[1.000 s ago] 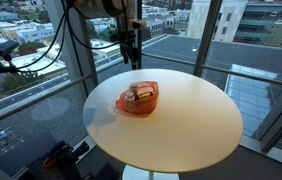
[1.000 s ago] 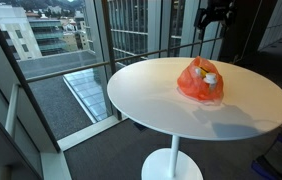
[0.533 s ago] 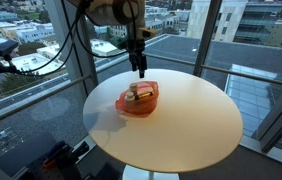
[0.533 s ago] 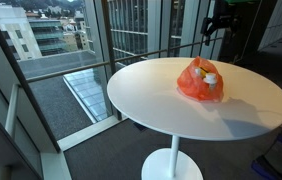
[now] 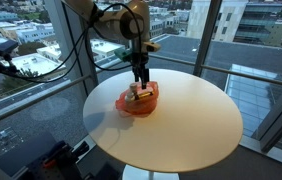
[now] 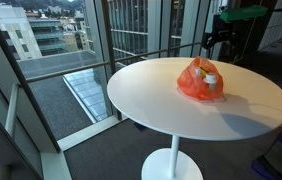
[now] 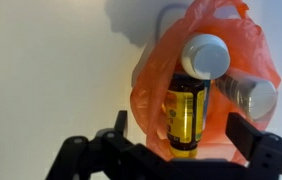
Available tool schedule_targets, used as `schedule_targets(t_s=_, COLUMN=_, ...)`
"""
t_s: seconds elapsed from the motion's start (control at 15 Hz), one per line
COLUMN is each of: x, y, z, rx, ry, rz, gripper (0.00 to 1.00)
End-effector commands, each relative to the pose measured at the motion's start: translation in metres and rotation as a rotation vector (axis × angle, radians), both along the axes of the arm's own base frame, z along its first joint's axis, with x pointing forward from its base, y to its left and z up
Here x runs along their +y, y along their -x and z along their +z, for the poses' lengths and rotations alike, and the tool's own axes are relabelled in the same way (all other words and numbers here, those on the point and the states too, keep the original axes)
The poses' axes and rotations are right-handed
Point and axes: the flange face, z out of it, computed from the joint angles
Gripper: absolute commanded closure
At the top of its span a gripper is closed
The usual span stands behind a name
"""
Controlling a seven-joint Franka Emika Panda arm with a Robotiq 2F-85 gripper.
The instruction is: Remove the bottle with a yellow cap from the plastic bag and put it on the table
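Tall windows (image 6: 61,60) looking onto city rooftops stand behind the round white table (image 5: 186,125). On it sits an orange plastic bag (image 5: 139,101), its mouth open. A bottle (image 7: 186,115) with a yellow label lies inside it, beside a white-capped bottle and a grey container (image 7: 249,95). My gripper (image 7: 181,128) hangs just above the bag, its jaws spread wide and holding nothing.
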Motion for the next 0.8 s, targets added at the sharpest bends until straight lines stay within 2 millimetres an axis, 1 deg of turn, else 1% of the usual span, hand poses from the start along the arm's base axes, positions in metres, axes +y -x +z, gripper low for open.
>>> schedule_targets(t_s=0.0, x=-0.01, y=-0.001, z=-0.011, rx=0.006, ry=-0.002, rz=-0.03, gripper=0.0)
schedule_targets(t_s=0.2, x=-0.019, y=-0.005, z=-0.019, rx=-0.002, ry=0.0, rz=-0.044, gripper=0.0)
schedule_targets(t_s=0.27, x=-0.02, y=-0.006, z=-0.018, rx=-0.01, ry=-0.001, rz=-0.046, gripper=0.0)
schedule_targets(t_s=0.33, x=-0.016, y=-0.003, z=-0.02, rx=0.011, ry=0.007, rz=-0.024, gripper=0.0)
schedule_targets(t_s=0.53, x=-0.018, y=-0.004, z=-0.021, rx=0.005, ry=0.008, rz=-0.027, gripper=0.0)
schedule_targets(t_s=0.73, x=-0.012, y=-0.008, z=-0.026, rx=-0.022, ry=0.008, rz=-0.012, gripper=0.0)
